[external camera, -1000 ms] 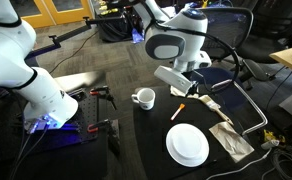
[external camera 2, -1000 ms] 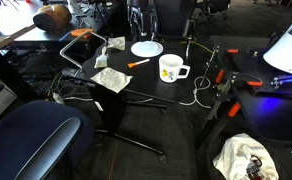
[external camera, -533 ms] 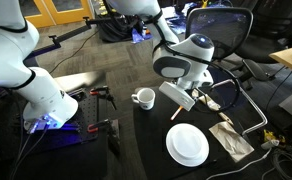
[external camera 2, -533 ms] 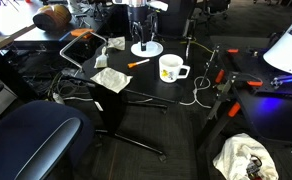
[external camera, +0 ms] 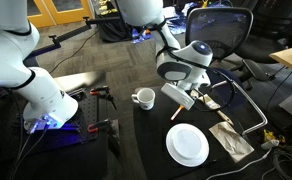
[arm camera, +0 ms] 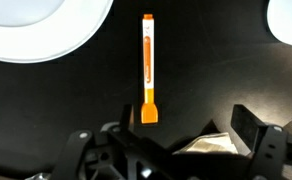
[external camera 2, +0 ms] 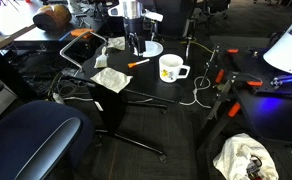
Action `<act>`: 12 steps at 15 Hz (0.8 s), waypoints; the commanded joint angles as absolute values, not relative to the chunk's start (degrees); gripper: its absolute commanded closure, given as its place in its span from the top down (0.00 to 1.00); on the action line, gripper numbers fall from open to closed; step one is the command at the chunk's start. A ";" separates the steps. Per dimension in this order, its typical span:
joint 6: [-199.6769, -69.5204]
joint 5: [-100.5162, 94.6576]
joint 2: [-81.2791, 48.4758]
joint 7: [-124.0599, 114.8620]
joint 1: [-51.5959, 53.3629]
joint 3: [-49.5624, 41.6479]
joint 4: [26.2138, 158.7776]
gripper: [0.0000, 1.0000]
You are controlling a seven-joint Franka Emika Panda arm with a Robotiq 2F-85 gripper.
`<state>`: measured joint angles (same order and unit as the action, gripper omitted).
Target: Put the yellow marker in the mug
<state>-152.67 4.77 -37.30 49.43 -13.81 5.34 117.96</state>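
The yellow marker (external camera: 176, 110) lies flat on the black table between the mug and the plate. It also shows in the other exterior view (external camera 2: 138, 63) and runs up the middle of the wrist view (arm camera: 148, 65). The white mug (external camera: 143, 97) (external camera 2: 172, 68) stands upright, handle out to the side; its edge shows at the top right corner of the wrist view (arm camera: 291, 20). My gripper (external camera: 187, 99) (external camera 2: 136, 46) (arm camera: 186, 122) hangs open and empty just above the table beside the marker's end, not touching it.
A round white plate (external camera: 187, 145) (external camera 2: 147, 48) (arm camera: 46, 25) lies close to the marker. Crumpled pale napkins (external camera: 231, 138) (external camera 2: 111, 78) lie by the table edge, one near the jaws (arm camera: 211, 143). A white cable (external camera 2: 198, 95) hangs off the table. Office chairs stand around.
The arm has come down over the table, bringing the open gripper close above the marker. Marker, mug and plate have not moved.
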 commanded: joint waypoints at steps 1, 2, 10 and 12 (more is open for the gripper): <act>-151.26 3.07 -39.59 48.26 -13.95 5.84 115.00 1.00; -151.23 2.93 -40.09 48.17 -13.95 5.86 114.55 1.00; -150.05 1.53 -43.25 47.32 -13.88 5.43 111.16 1.00; -149.87 1.45 -43.81 47.20 -13.90 5.33 110.55 1.00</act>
<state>-152.06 2.85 -42.73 49.12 -13.71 5.40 112.87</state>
